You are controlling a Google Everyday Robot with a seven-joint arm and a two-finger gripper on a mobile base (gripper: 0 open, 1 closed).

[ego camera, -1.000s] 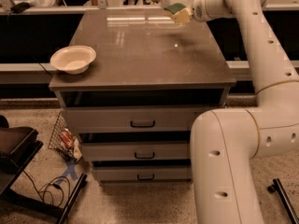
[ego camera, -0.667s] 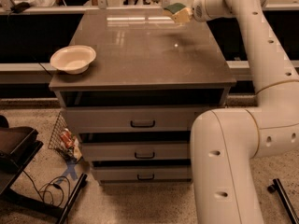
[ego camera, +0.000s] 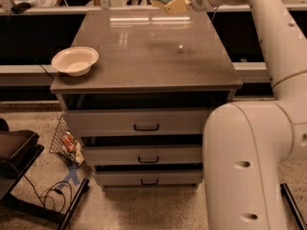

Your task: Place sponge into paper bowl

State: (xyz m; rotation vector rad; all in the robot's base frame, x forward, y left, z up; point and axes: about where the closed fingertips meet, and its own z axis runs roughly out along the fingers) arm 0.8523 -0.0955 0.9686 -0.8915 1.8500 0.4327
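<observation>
The white arm's hand (ego camera: 179,4) is clamped on the small rectangular yellow foam sponge with a dark green top (ego camera: 171,3), holding it over the far edge of the grey-brown bench (ego camera: 153,61), right of centre; since a second ago the hand and sponge have shifted slightly left, which I judge to be the start of the carry toward the bowl; most of the crossing remains. The shallow round off-white paper bowl (ego camera: 90,54) sits at the near left corner of the bench, well apart from the sponge, and is empty; a wire basket (ego camera: 61,137) on the floor at the left holds colourful packets; the three drawers below look closed.
</observation>
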